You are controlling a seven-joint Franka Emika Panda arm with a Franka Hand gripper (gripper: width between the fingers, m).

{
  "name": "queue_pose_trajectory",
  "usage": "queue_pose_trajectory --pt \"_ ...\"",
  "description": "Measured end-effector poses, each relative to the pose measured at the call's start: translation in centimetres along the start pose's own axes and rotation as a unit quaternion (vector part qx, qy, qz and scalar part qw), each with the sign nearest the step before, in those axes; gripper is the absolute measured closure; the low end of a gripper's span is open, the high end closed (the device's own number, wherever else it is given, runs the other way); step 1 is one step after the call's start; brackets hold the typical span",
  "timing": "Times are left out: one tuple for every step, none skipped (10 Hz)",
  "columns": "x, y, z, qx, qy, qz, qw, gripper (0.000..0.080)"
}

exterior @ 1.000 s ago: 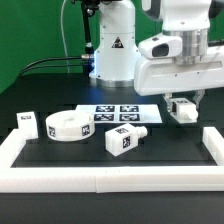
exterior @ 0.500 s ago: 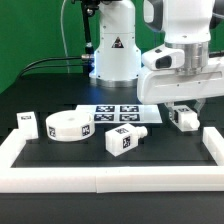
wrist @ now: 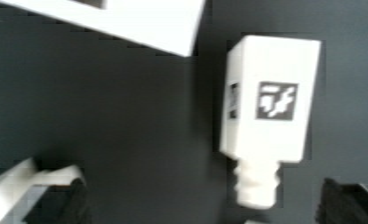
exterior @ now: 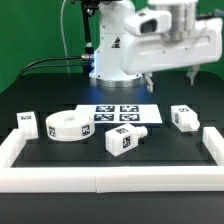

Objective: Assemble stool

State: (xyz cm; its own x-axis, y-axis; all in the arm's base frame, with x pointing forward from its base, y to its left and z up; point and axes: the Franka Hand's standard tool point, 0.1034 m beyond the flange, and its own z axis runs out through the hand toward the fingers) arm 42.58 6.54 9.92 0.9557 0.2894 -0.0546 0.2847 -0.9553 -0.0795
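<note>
Look at the leg (exterior: 183, 117) near the exterior view's right. It lies flat on the black table (exterior: 60, 95), just inside the white border rail (exterior: 100, 176). In the wrist view you see the leg (wrist: 270, 95) from above. Its tag (wrist: 275, 103) faces up. It is long one way, and a small round peg (wrist: 252, 186) sticks out of one short end. The plain end is the one nearer to the marker board (wrist: 128, 22).

Your arm (exterior: 160, 30) is lifted high above this leg. The gripper (exterior: 169, 78) points down at the table. Its fingers (wrist: 39, 185) are spread wide apart and hold nothing. They do not touch the leg.

The round seat disc (exterior: 68, 128) sits toward the exterior view's left. A second leg (exterior: 125, 138) lies just beside it, with its peg pointing to the exterior view's right. A third leg (exterior: 25, 122) lies at the far left, by the rail.
</note>
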Motion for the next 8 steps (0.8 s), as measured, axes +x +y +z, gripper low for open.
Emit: queue_pose_trajectory --pt "-0.1 0.9 0.1 0.0 0.0 0.001 1.0 0.0151" --pt "-0.1 0.4 0.2 0.0 -0.001 -0.001 1.0 0.015" --pt "-0.1 0.3 0.2 0.0 -0.001 -0.002 1.0 0.015" --pt "-0.3 0.5 0.6 0.0 0.0 -0.002 1.0 0.015" --pt "-0.9 1.3 2.2 -0.01 0.031 -0.041 0.999 0.015" --pt "-3.5 3.2 3.3 -0.004 0.015 -0.071 0.997 0.015" --pt "-4.1 5.4 2.6 -0.005 0.016 -0.077 0.997 0.015" --pt "-4.3 7.2 2.2 -0.01 0.02 -0.097 0.995 0.015"
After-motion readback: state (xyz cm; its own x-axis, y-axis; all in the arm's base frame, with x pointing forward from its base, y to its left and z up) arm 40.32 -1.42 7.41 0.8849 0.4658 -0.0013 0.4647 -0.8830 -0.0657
